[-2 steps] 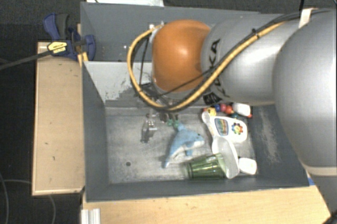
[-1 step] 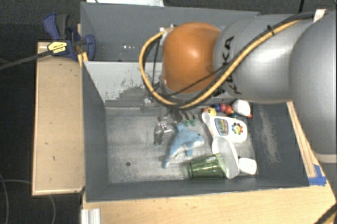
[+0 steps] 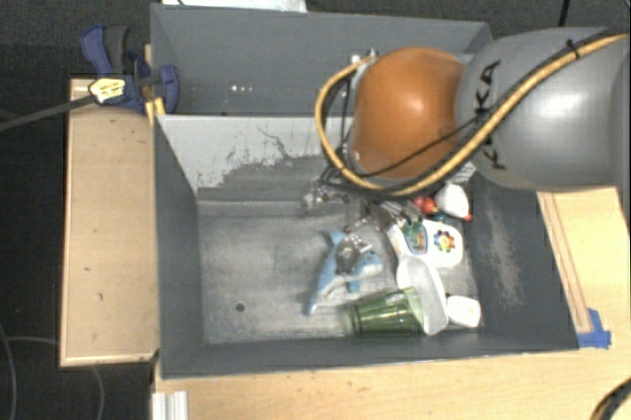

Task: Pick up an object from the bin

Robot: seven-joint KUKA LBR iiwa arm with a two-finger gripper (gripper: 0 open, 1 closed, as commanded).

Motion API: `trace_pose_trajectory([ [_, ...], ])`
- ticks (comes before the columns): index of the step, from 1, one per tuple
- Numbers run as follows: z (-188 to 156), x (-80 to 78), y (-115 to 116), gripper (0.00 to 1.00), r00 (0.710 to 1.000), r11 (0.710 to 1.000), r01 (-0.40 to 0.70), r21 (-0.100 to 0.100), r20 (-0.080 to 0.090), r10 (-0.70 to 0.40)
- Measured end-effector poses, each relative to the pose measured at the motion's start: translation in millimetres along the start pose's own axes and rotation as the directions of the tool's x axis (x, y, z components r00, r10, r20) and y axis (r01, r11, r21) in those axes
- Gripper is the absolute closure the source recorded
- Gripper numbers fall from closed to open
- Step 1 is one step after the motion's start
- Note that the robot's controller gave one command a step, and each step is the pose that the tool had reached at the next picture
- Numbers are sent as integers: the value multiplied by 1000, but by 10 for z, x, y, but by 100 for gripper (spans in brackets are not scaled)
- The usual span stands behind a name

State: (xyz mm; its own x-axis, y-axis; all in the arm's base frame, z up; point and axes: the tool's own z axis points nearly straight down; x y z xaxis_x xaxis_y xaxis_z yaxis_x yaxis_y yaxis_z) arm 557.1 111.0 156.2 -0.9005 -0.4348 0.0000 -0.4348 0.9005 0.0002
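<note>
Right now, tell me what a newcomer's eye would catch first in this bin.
The big orange dome on the wrist stands out first, over the back right of the grey bin, with the thick silver arm reaching in from the right. Below it the gripper hangs over a light-blue thing in a small heap at the front right, beside a green see-through cup lying on its side and some white pieces.

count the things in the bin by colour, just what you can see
light blue toy: 1
green cup: 1
white things: at least 4 (white cup, white cap, flower-printed piece, red-tipped piece)
total: at least 6; the arm covers some
</note>
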Motion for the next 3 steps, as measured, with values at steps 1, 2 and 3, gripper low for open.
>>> trace_pose_trajectory([
  [1,299,221,-85,0,997,997,76,1,4,-76],
  [2,670,328,-53,0,917,917,400,5,10,-400],
  [3,828,215,-108,100,938,938,346,1,8,-346],
])
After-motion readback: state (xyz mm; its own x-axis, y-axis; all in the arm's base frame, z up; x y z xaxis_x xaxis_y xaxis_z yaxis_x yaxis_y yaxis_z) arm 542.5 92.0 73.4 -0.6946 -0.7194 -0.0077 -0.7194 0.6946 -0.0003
